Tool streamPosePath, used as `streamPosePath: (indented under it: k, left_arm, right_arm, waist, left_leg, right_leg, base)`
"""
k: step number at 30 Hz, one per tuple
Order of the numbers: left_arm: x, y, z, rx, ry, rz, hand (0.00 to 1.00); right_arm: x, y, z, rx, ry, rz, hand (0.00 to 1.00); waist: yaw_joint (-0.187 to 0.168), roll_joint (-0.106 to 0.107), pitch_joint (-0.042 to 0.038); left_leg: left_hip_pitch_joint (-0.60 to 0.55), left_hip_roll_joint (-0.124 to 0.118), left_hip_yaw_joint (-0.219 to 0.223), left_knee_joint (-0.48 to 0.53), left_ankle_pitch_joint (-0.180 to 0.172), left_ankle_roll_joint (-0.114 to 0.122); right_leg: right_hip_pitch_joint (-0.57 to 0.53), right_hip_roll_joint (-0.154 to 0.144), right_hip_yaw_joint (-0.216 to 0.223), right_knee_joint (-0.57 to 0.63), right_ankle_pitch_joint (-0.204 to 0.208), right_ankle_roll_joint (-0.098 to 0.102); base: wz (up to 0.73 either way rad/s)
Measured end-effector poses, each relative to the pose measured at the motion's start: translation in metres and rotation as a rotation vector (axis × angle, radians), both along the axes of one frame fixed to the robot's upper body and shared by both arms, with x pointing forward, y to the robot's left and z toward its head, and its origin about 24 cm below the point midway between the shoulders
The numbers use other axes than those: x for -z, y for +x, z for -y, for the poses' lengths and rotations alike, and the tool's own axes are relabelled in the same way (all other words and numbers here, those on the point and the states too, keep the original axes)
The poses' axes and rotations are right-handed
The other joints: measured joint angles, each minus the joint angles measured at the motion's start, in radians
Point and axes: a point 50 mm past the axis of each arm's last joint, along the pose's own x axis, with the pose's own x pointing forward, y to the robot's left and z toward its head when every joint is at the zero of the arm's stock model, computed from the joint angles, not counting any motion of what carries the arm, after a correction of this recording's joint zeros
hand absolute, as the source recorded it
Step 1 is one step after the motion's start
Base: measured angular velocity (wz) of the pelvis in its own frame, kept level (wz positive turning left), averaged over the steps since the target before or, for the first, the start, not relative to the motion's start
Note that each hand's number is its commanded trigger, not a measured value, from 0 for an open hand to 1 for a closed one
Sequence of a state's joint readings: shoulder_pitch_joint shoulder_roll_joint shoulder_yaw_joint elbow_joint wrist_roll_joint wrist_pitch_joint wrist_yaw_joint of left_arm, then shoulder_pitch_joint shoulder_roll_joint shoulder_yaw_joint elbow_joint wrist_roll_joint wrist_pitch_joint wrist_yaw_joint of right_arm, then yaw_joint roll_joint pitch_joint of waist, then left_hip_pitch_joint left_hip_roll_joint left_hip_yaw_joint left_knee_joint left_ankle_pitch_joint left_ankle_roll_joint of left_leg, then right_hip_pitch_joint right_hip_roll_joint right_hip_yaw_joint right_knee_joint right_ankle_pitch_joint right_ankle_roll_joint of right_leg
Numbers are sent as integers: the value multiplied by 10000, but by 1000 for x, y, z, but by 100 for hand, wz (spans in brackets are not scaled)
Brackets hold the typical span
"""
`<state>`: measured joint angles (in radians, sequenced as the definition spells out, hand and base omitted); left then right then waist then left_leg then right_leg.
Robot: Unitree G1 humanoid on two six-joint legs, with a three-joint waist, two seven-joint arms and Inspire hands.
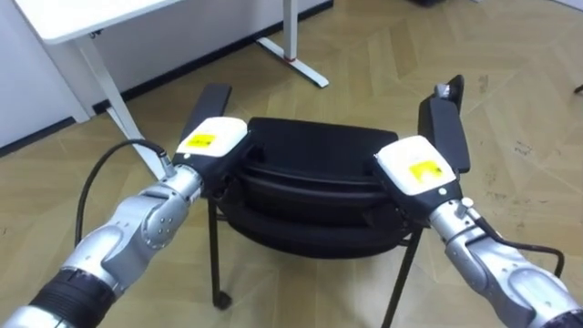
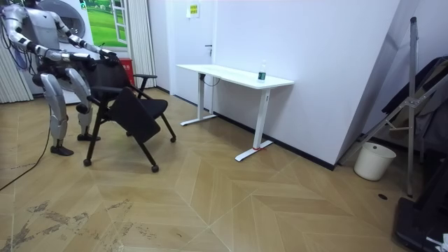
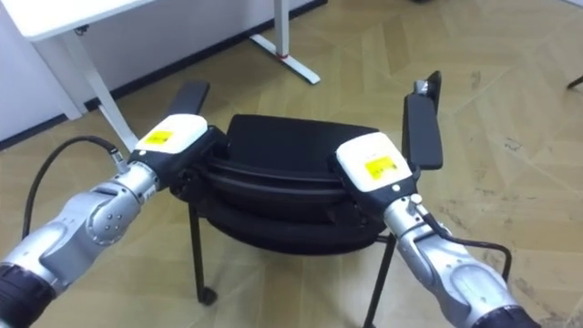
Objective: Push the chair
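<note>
A black folding chair (image 1: 314,150) with two armrests stands right in front of me, its back towards me. My left hand (image 1: 211,137) lies on the left end of the backrest's top edge. At the right end of that edge rests my right hand (image 1: 414,166). The left armrest (image 1: 211,100) and right armrest (image 1: 444,128) stick out beyond the hands. In the room view I stand upright behind the chair (image 2: 129,112) at the room view's left, with both arms stretched out to its back.
A white desk (image 2: 234,75) on white legs stands against the wall beyond the chair, with a small bottle (image 2: 263,73) on it. A white bucket (image 2: 369,161) sits by the wall at the room view's right. Wooden floor lies between the chair and the desk.
</note>
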<state>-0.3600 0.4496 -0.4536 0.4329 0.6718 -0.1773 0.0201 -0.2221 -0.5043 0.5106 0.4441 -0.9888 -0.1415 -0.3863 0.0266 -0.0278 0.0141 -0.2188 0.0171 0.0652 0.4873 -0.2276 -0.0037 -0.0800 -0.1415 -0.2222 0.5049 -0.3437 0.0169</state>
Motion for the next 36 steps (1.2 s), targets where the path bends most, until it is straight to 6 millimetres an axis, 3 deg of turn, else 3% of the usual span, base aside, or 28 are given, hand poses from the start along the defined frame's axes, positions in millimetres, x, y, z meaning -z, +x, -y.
streamPosePath:
  k: [6, 7, 8, 11, 12, 15, 17, 19, 21, 23, 25, 28, 30, 31, 33, 35, 36]
  left_arm:
    - [-7, 10, 3, -132, -97, 150, 100]
    - [-7, 12, 4, -164, -148, 101, 100]
    - [-6, 13, 5, -172, -184, 81, 100]
    - [-6, 14, 4, -226, -192, 171, 100]
    - [-8, 14, 3, -206, -178, 218, 100]
    - [-12, 17, -2, -208, -103, 304, 100]
    - [-13, 17, -5, -220, -61, 385, 100]
    - [-12, 16, -9, -212, 109, 373, 100]
    - [-5, 12, -8, -94, 195, 214, 100]
    - [-2, 9, -7, -87, 233, 112, 100]
    - [-3, 10, -5, -99, 141, 154, 100]
    - [-4, 11, -4, -144, 12, 236, 100]
    - [-5, 10, -4, -160, -32, 276, 100]
    - [-5, 11, -3, -183, -44, 276, 100]
    - [-4, 11, -1, -238, -104, 268, 100]
    - [3, 7, 1, -326, -235, 76, 100]
    - [6, 6, 1, -370, -266, 2, 100]
  right_arm:
    - [-7, 14, 2, -6, -125, 477, 100]
    - [-8, 16, 3, 34, -186, 499, 100]
    - [-8, 17, 2, 36, -188, 515, 100]
    - [-7, 18, 4, 87, -231, 586, 100]
    - [-7, 19, 1, 65, -190, 679, 100]
    - [-9, 21, -2, 46, -144, 859, 100]
    - [-8, 20, -7, 1, -81, 999, 100]
    - [-5, 18, -11, 15, 37, 902, 100]
    - [4, 10, -12, 30, 134, 654, 100]
    - [6, 7, -11, 26, 112, 571, 100]
    - [2, 8, -8, -6, 10, 682, 100]
    - [-4, 10, -7, -138, -122, 824, 100]
    - [-8, 12, -9, -214, -160, 882, 100]
    - [-8, 12, -9, -202, -160, 882, 100]
    - [-9, 13, -6, -126, -243, 817, 100]
    - [-7, 12, -3, -179, -375, 639, 100]
    - [-7, 12, -3, -204, -408, 569, 100]
  waist:
    - [-197, 10, 25]
    - [-198, 125, 90]
    - [-193, 220, 101]
    - [-167, 463, 203]
    - [-152, 452, 198]
    - [-139, 558, 267]
    - [32, 689, 357]
    - [-15, 597, 358]
    - [-277, 245, 244]
    - [-320, 175, 142]
    - [-263, 250, 128]
    - [-308, 392, 41]
    - [-316, 415, 34]
    - [-326, 438, 38]
    - [-516, 440, 59]
    - [-485, 529, 102]
    - [-483, 531, 117]
  left_leg:
    - [-251, -338, 370, 400, -348, 533]
    - [-269, -344, 429, 673, -497, 608]
    - [-320, -346, 429, 914, -709, 676]
    - [-363, -275, 373, 1209, -1000, 822]
    - [-386, -285, 363, 1221, -1020, 859]
    - [-375, -302, 166, 1269, -1053, 998]
    - [-321, -304, -404, 1231, -1114, 940]
    - [-139, -356, -752, 1155, -1115, 847]
    - [98, -509, -987, 1187, -1312, 691]
    - [252, -426, -1094, 1443, -1607, 479]
    - [261, -280, -1227, 1597, -1820, 302]
    - [317, -11, -1391, 1560, -2017, 4]
    - [498, 223, -1279, 1819, -2198, -305]
    - [499, 333, -1168, 2100, -2265, -375]
    - [121, 616, -799, 3515, -2109, -352]
    - [-373, 796, -657, 5268, -1241, -367]
    - [-477, 789, -663, 5603, -933, -348]
  right_leg:
    - [-716, -618, 169, 1353, -140, 389]
    - [-977, -724, 179, 2050, 15, 435]
    - [-1239, -796, 275, 2635, 186, 509]
    - [-1670, -841, 321, 3449, 781, 508]
    - [-1854, -863, 356, 3682, 990, 494]
    - [-2447, -702, 607, 3992, 1053, 480]
    - [-3075, -71, 553, 3212, 745, 416]
    - [-3233, 303, 538, 1968, 907, 293]
    - [-3149, 385, 570, 249, 1477, 75]
    - [-2930, 424, 508, 229, 1915, -154]
    - [-2916, 598, 455, 422, 1910, -168]
    - [-2911, 749, 237, 691, 1672, -523]
    - [-2826, 971, 274, 1251, 1229, -865]
    - [-2785, 1027, 270, 1411, 1083, -927]
    - [-2643, 1152, 287, 1915, 570, -1045]
    - [-2248, 1201, 308, 2337, 13, -1108]
    - [-2118, 1200, 336, 2386, -100, -1116]
  base:
    - [-4]
    - [-11]
    - [-7]
    - [-4]
    - [0]
    - [-15]
    - [-15]
    - [45]
    - [75]
    - [49]
    - [26]
    - [25]
    - [31]
    - [42]
    - [42]
    - [10]
    - [-4]
